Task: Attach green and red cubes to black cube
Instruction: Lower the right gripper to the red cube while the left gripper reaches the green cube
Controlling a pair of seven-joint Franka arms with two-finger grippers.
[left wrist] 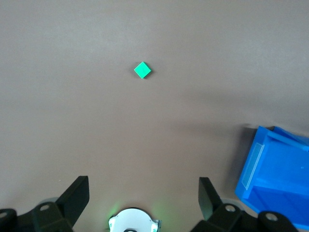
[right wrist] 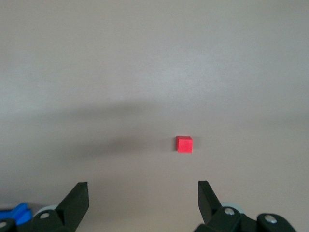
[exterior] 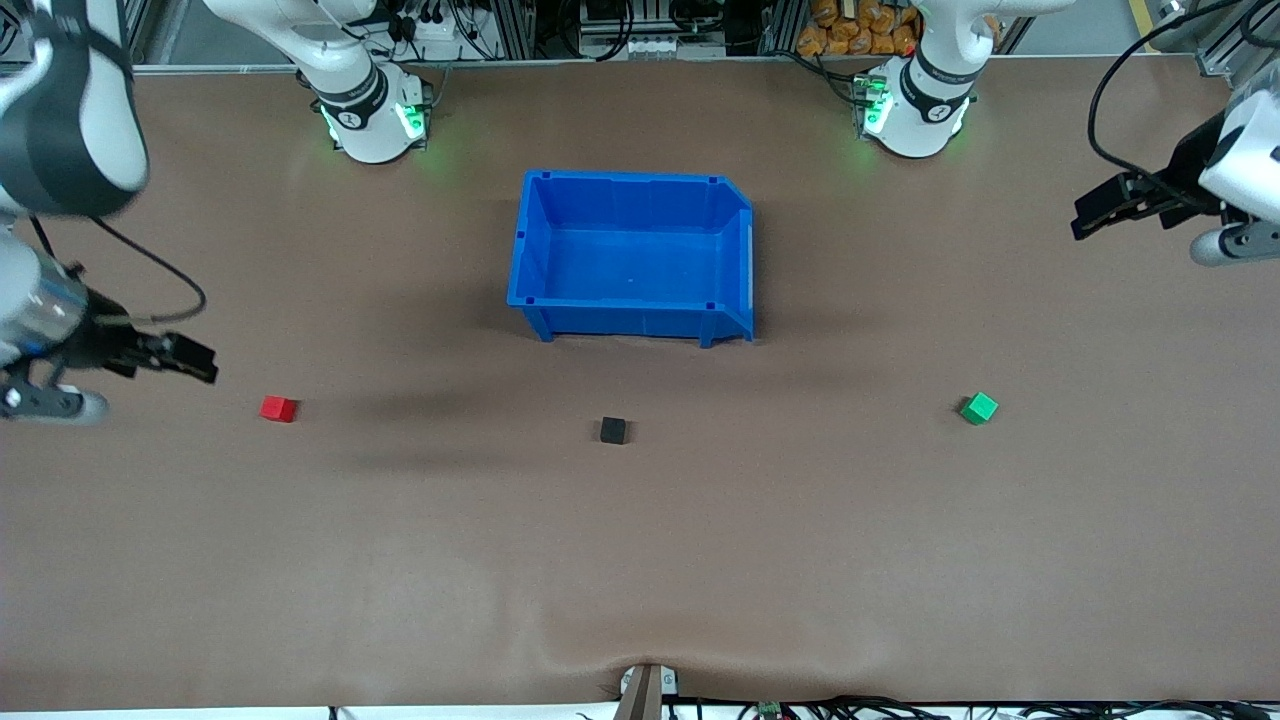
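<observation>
The black cube [exterior: 613, 430] sits at mid-frame just below the blue bin [exterior: 633, 257], with the red cube [exterior: 278, 408] well apart at frame left and the green cube [exterior: 979, 408] well apart at frame right, bare brown table [exterior: 640, 560] around all three. The right gripper [exterior: 195, 360] hangs at the left edge over the table beside the red cube, fingers spread and empty; the left gripper [exterior: 1095, 215] hangs at the upper right edge over bare table, fingers likewise spread, holding nothing

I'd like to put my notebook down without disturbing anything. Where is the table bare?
The widest bare stretch is the brown table nearer the front camera than the red cube, black cube and green cube. The gaps between those cubes are bare too. It is tighter around the blue bin, and under the open left gripper and right gripper.
</observation>
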